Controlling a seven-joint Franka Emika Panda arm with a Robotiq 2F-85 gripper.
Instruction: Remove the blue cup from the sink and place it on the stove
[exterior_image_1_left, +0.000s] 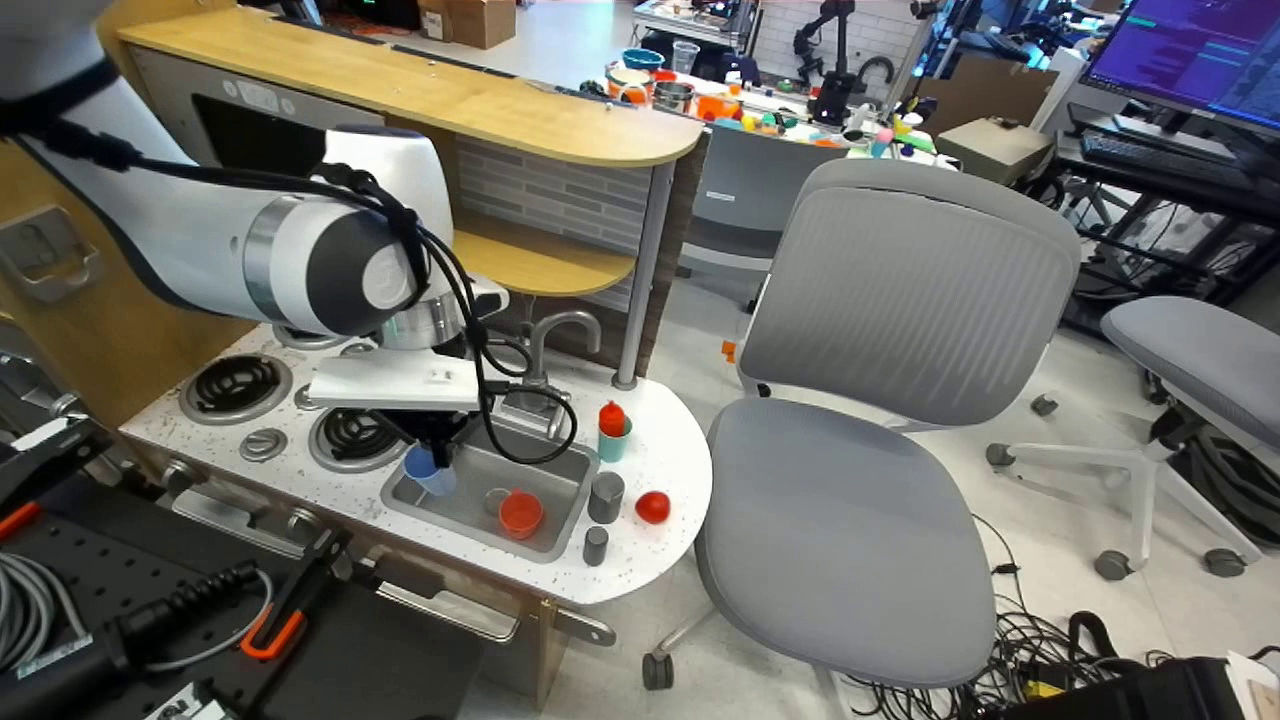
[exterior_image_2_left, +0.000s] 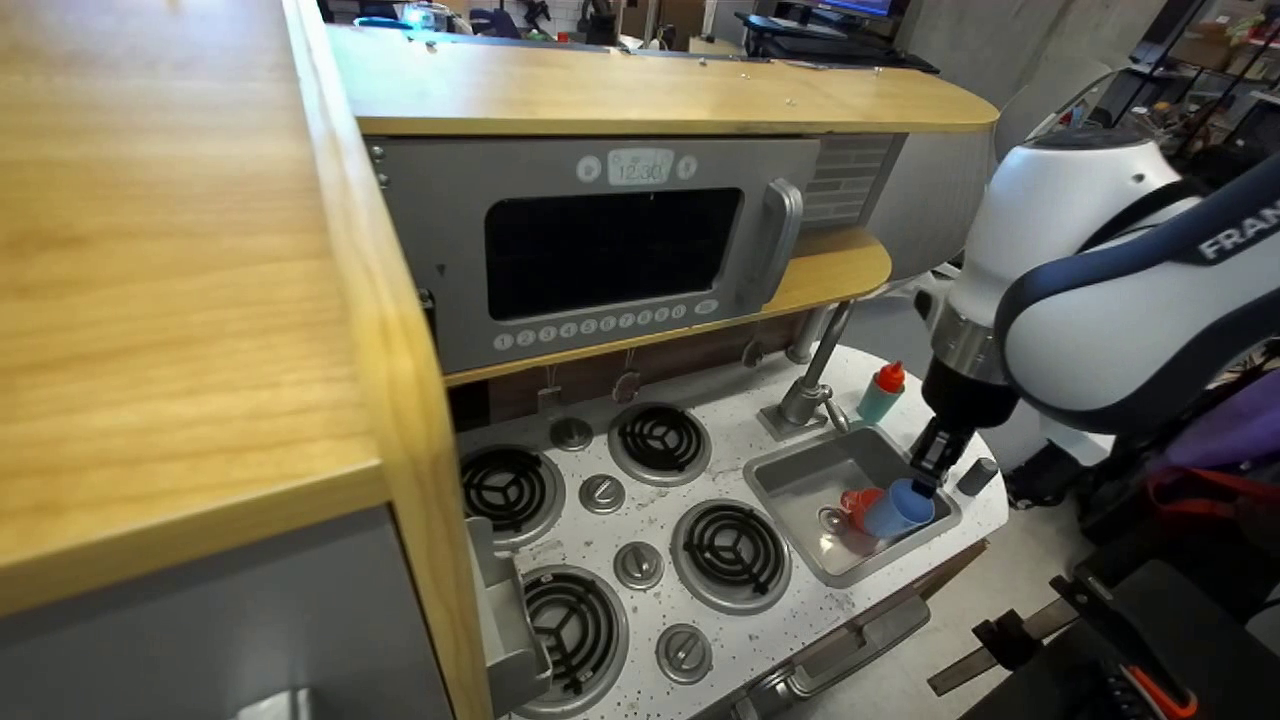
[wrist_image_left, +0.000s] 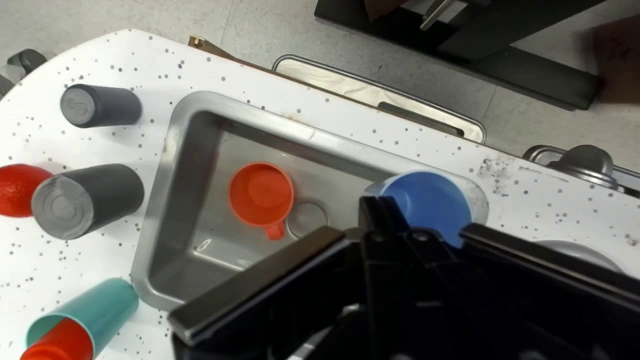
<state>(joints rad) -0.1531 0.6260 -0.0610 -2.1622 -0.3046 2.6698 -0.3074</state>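
"What have you got there?"

"The blue cup (wrist_image_left: 432, 207). My gripper (wrist_image_left: 378, 201) has its jaws pinching one side of the cup near the rim, nearly together, with that thin wall between them."

"And where is it, exactly?"

"Above the sink (wrist_image_left: 172, 165), slightly tilted. In an exterior view it overlaps the orange cup (exterior_image_2_left: 858, 505); from my wrist the two look well apart, so I have the blue one up off the sink floor."

"What lies down in the sink?"

"That orange cup, its handle right beside the round drain (wrist_image_left: 306, 220)."

"Where's the stove (exterior_image_2_left: 735, 552)?"

"Next to the sink: four coil burners (exterior_image_2_left: 660, 440) with knobs (exterior_image_2_left: 638, 566) set among them, on the same speckled white worktop (wrist_image_left: 40, 270)."

"Anything at the rounded end?"

"Two grey cylinders (wrist_image_left: 102, 192), both upright, one larger than the other. A red ball (exterior_image_1_left: 653, 507) sits near the larger. By the sink's corner stands a teal cup (wrist_image_left: 112, 302), with a red piece (wrist_image_left: 62, 342) poking from its mouth. The faucet (exterior_image_2_left: 803, 400) rises behind the sink."
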